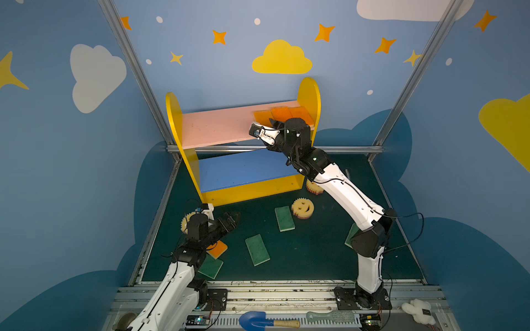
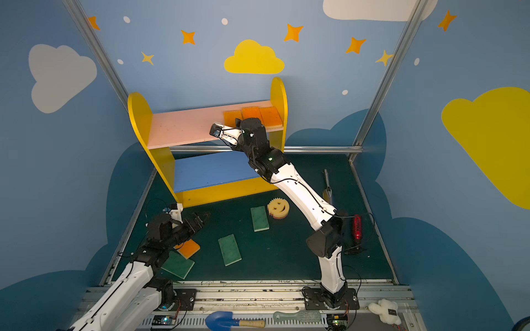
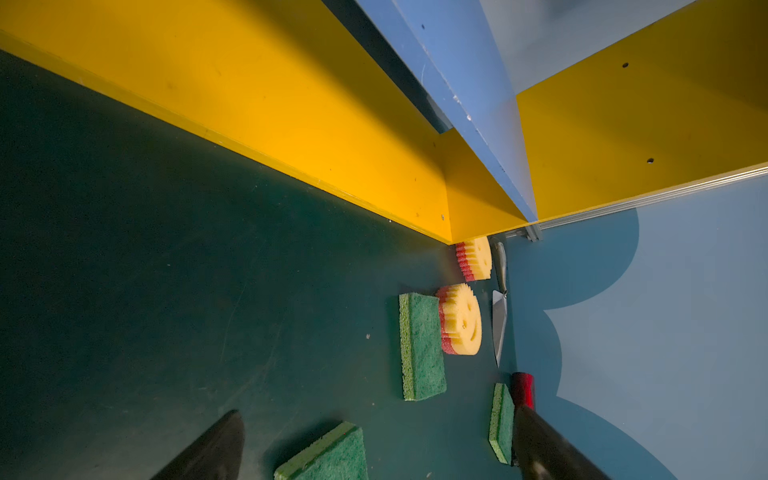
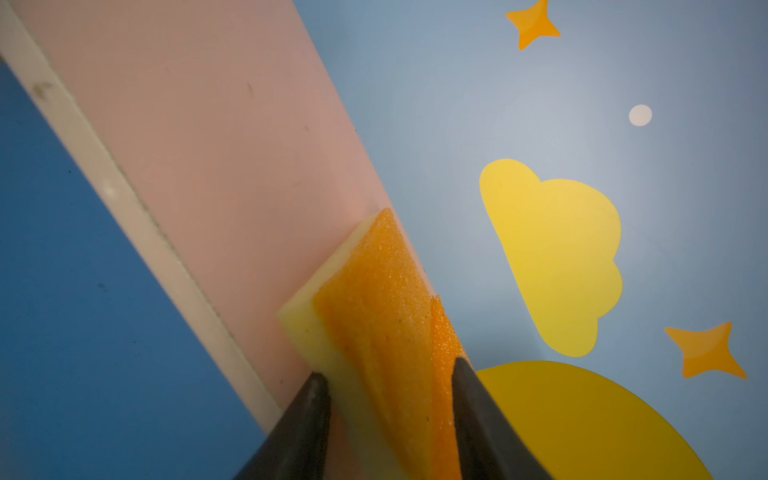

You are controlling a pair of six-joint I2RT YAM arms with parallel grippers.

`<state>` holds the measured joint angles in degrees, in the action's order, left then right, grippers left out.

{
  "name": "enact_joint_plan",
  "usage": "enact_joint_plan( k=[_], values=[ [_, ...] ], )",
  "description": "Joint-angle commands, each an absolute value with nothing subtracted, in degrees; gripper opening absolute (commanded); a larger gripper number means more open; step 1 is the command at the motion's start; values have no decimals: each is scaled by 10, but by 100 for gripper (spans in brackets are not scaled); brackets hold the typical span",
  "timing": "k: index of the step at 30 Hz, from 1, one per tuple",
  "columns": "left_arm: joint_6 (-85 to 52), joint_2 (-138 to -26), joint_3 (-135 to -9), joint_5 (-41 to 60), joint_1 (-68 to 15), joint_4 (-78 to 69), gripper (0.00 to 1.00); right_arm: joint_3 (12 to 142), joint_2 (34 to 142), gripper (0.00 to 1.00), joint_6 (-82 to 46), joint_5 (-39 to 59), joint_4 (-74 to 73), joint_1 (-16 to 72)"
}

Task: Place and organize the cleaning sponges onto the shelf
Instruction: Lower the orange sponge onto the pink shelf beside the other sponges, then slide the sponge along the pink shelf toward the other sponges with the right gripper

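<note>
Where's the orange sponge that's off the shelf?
In both top views the orange sponge lies front left, partly under the left arm, by a green sponge.

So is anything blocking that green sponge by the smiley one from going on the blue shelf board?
Mostly no. The floor between the green sponge and the blue board looks bare, and the board holds nothing visible. Only the right arm crosses in front of the board's right end.

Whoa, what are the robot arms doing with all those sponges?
They are tidying sponges onto the shelf. The right arm's fingers sit around an orange sponge on the pink board, beside two more. The left arm's open fingers hover over the green mat, where green sponges and smiley sponges wait.
</note>
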<state>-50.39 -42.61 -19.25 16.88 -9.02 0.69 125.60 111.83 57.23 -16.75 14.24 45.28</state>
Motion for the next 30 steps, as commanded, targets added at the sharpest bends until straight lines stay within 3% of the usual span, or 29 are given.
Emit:
enact_joint_plan(
  k=[1,15,30],
  values=[
    [-501,-418,-213,170,-91,24,99,1229,1071,50,562,-153,139,459],
    [-511,-382,-225,162,-90,79,99,1133,989,60,537,-128,135,459],
    [-523,-377,-222,168,-90,86,99,1247,1088,64,508,-139,183,447]
  ],
)
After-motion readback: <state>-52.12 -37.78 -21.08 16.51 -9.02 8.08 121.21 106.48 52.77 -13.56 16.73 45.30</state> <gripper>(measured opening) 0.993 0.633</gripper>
